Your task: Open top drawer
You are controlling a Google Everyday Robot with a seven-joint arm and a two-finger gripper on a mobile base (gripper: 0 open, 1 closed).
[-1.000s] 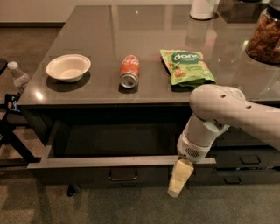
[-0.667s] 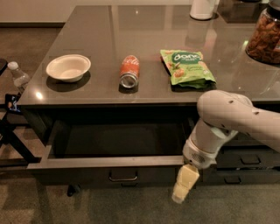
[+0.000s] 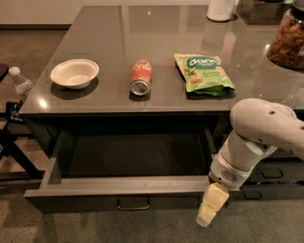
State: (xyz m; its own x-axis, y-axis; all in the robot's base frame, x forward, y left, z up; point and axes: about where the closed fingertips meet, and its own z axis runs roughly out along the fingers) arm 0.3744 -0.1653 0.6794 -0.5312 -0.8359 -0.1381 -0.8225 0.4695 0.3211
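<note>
**Item count: counter, drawers, gripper**
Counter (image 3: 118, 38) holds one white bowl (image 3: 74, 73), one red can (image 3: 141, 77), one green snack bag (image 3: 203, 73), one jar (image 3: 289, 40) and one white container (image 3: 221, 8). Below: one open top drawer (image 3: 118, 186), two narrower drawer fronts (image 3: 280, 172) at right. One plastic bottle (image 3: 20, 81) at left. One gripper (image 3: 211, 209), located in front of the top drawer's right end.

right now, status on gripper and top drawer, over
Gripper low by the drawer front's right end, off the handle. Top drawer pulled well out, interior showing. Bowl, can, snack bag on the counter above, not in the way.
</note>
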